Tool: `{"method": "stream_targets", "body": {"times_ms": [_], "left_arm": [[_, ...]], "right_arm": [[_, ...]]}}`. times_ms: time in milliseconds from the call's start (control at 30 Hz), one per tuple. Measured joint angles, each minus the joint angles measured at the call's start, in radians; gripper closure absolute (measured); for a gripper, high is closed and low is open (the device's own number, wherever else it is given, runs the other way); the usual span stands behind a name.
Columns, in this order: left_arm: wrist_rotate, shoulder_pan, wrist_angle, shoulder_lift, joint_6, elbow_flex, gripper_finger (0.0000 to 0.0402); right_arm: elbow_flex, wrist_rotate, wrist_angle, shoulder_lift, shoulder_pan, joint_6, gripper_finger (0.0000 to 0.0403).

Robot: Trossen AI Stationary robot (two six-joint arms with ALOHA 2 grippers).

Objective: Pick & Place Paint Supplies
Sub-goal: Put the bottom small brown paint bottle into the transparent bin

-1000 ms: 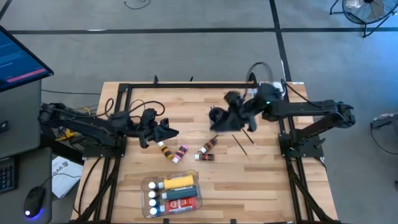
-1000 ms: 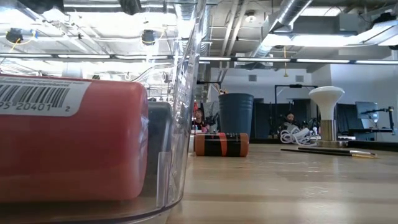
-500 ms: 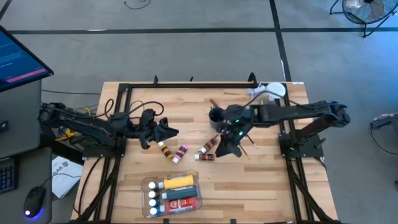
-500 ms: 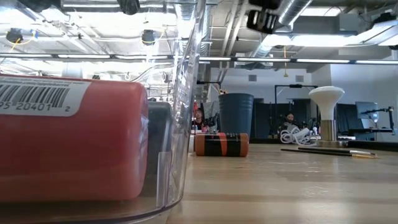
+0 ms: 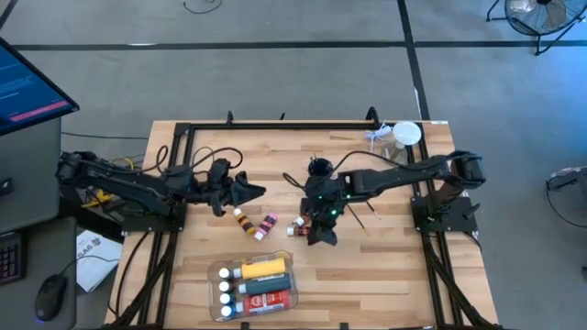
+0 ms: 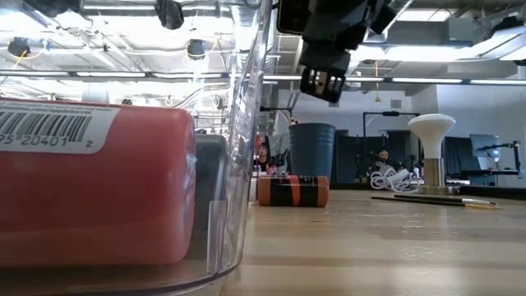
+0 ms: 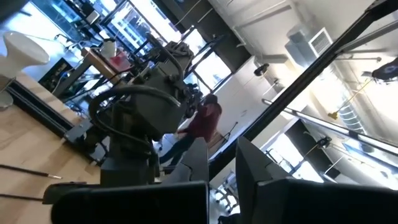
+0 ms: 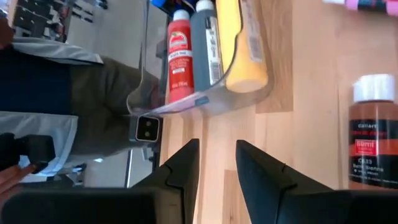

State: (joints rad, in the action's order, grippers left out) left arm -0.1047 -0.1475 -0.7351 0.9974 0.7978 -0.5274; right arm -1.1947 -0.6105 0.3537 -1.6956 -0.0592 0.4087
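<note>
Reaching forward and down across the desk (image 5: 394, 257): right gripper (image 5: 321, 226) gone from its spot beside the dark cup (image 5: 318, 168) of 1 second ago, now over the loose supplies at the middle, just beside the brown bottle (image 5: 304, 223). Newly in the low view as well, coming in from above, hanging clear over the lying bottle and not touching it. By the look of it, an approach to the next pick, with the brown bottle the likely target; grasp not yet begun.

Jaws of the right gripper: apart by a modest gap, narrowed a touch over the last second, nothing between them, nothing touched. In the right wrist view, only bare wood between the 2 fingers (image 8: 186, 165), with the brown bottle off to one side rather than in line. Probably calls for some shifting before any closing.

Jaws of the left gripper (image 5: 246, 192): together, empty, waiting over the desk's left part, unmoved.

Still out on the desk: brown bottle, white-capped pink tube (image 5: 269, 223), 1 more small tube (image 5: 242, 219) just beside it, and thin brushes (image 6: 436, 200) nearer the right arm's base. Already lying in the clear tray (image 5: 214, 270) at the front edge: yellow bottle (image 5: 263, 269), red bottle (image 5: 271, 298), a grey one between the 2, white caps at one end. Roughly half done, judging from that split.
</note>
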Motion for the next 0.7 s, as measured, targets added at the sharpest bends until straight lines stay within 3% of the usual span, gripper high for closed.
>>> {"method": "stream_targets", "body": {"times_ms": [167, 400, 700], "left_arm": [[0.0, -0.004, 0.016, 0.0, 0.0, 0.0, 0.04], [-0.02, -0.004, 0.032, 0.0, -0.005, 0.0, 0.04], [-0.02, -0.004, 0.041, 0.0, -0.002, 0.0, 0.04]], "right_arm": [[-0.036, 0.048, 0.004, -0.026, -0.005, -0.039, 0.0304], [-0.034, 0.312, 0.069, -0.048, -0.011, -0.155, 0.0304], [-0.035, 0.326, 0.061, -0.129, -0.013, -0.18, 0.0304]]}}
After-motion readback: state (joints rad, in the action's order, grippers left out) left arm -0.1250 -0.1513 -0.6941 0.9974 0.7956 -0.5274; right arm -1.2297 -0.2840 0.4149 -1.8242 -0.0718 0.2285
